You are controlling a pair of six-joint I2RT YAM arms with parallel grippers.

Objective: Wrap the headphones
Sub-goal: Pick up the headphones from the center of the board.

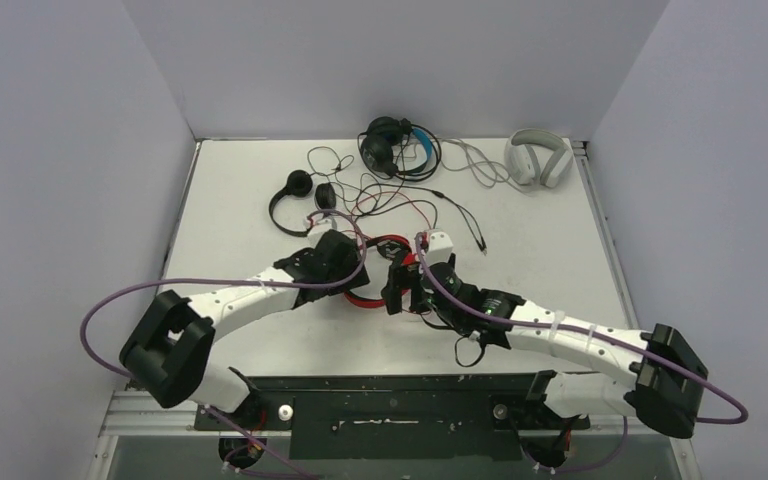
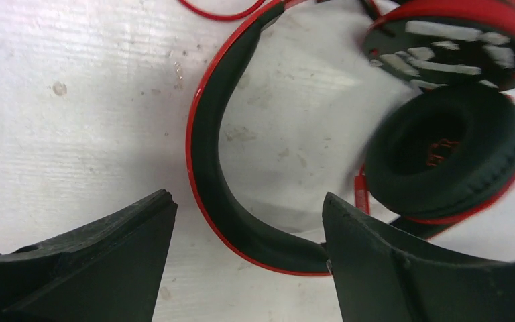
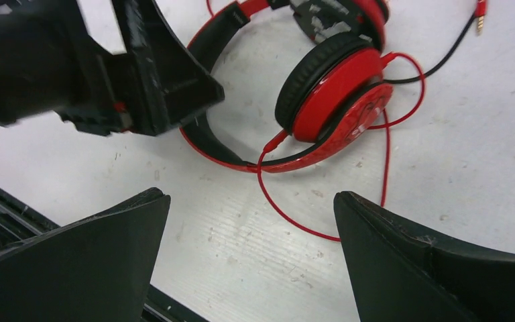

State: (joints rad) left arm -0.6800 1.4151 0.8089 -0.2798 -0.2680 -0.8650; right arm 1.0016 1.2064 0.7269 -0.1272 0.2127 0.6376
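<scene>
White counter (image 1: 240, 190), scuffed and boxed in by plain pale panels (image 1: 60, 150), carries four headsets and a tangle of thin cables (image 1: 390, 200). Both arms reach in toward the middle, and the red-and-black headset (image 1: 368, 300) lies on the counter directly below and between the two sets of fingers.

The left fingers (image 2: 94, 268) stand apart and clamp nothing. In the left wrist view the headband (image 2: 204, 161), black padding with a red edge, curves through the gap between them and ends touching or just beside the tip of the finger on the right of that view; which, I cannot tell. The two ear cups (image 2: 442, 154) sit folded close together just beyond that same finger.

The right fingers (image 3: 74, 268) are spread wide with nothing held. Ahead of them the headset lies flat, one red-shelled cup with its black pad turned away from them. A thin red cable (image 3: 275, 194) loops from the cup down into the gap between these fingers. The left fingers hang over the headband, just ahead of the right ones.

Beyond both sets of fingers lie the rest. The small all-black headset (image 1: 295, 195) is near, just past the left fingers. The black-and-blue headset (image 1: 395, 145) is farther back, by the rear panel. The white-grey headset (image 1: 538, 158) is well apart, toward the far corner on the right arm's side.
</scene>
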